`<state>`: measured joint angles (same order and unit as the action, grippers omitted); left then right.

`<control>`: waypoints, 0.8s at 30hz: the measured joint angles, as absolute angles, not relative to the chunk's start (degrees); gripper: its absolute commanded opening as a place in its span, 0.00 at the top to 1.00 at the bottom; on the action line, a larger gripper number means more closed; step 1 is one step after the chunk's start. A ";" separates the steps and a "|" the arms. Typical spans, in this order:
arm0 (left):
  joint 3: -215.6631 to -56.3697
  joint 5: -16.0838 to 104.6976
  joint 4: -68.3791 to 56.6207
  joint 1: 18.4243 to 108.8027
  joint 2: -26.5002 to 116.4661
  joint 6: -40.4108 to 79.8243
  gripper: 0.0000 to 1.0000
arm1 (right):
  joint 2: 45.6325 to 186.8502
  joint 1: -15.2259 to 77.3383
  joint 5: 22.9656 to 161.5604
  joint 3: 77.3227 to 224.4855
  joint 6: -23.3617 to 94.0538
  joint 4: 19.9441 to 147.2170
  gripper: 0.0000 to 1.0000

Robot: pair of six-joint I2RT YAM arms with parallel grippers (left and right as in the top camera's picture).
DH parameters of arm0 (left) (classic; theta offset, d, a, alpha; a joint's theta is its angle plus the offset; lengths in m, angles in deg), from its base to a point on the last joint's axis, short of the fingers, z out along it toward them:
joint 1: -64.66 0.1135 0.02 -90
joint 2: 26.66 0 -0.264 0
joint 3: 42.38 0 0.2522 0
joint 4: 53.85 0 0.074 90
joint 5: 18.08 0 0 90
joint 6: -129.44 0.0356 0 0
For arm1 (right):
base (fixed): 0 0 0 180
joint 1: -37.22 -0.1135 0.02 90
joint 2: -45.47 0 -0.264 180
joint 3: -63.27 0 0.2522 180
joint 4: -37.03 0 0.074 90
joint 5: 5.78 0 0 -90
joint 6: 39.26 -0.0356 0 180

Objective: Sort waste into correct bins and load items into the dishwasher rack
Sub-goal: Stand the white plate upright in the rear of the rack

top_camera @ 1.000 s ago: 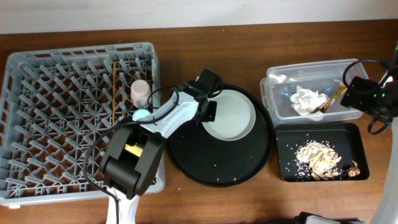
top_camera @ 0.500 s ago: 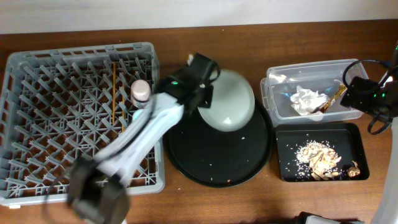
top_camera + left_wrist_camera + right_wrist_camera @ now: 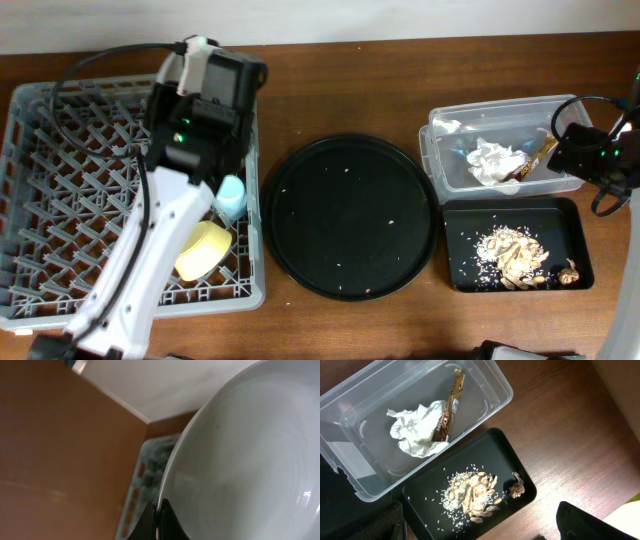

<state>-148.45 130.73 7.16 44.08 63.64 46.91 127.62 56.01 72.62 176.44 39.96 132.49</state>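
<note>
Plate [image 3: 240,460], pale grey-white, round: fills the right of the left wrist view, its rim pinched at bottom centre by the left gripper [image 3: 159,519], jaws closed on the edge; part of the grey lattice shows behind it. From overhead the plate is hidden under the arm, whose wrist stands over the upper right of the dishwasher rack [image 3: 60,180]. Blue cup [image 3: 231,195] and yellow bowl [image 3: 203,250]: in the rack's lower right part, near each other. Round black tray [image 3: 350,215]: centre of the table [image 3: 330,90], bearing only scattered grains. Clear tub [image 3: 490,380], upper right: crumpled tissue [image 3: 415,430] with gold-brown wrapper [image 3: 449,407] lying against it. Black rectangular tray [image 3: 520,505], just below the tub: food scraps [image 3: 472,492] and rice. Right gripper [image 3: 477,527]: above both bins, fingers [image 3: 590,520] wide apart, holding nothing.
</note>
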 measured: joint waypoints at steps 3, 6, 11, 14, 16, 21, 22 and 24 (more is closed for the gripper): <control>-148.45 132.04 7.20 48.94 67.48 48.50 1.00 | 127.62 56.01 72.65 176.44 39.96 132.49 0.01; -148.39 132.32 6.92 52.41 70.79 49.33 1.00 | 127.62 56.01 72.65 176.44 39.96 132.46 0.01; -148.19 131.84 5.54 55.71 74.78 49.79 1.00 | 127.62 56.01 72.65 176.44 39.96 132.49 0.01; -148.19 131.28 4.99 56.59 76.36 49.95 1.00 | 127.62 56.01 72.65 176.44 39.98 132.49 0.01; -148.19 131.08 4.58 57.02 77.74 49.95 1.00 | 127.62 56.01 72.65 176.44 39.98 132.46 0.01; -148.17 130.47 4.01 57.13 80.07 50.25 0.55 | 127.62 56.01 72.65 176.47 39.96 132.46 0.01; -148.17 130.45 3.77 57.15 80.21 50.25 0.41 | 127.62 56.01 72.65 176.44 39.96 132.49 0.01; -148.17 130.45 3.64 57.24 80.31 50.34 0.16 | 127.62 56.01 72.65 176.47 39.96 132.49 0.01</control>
<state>-148.17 130.45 3.64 57.24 80.31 50.34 127.62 56.01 72.65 176.47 39.96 132.49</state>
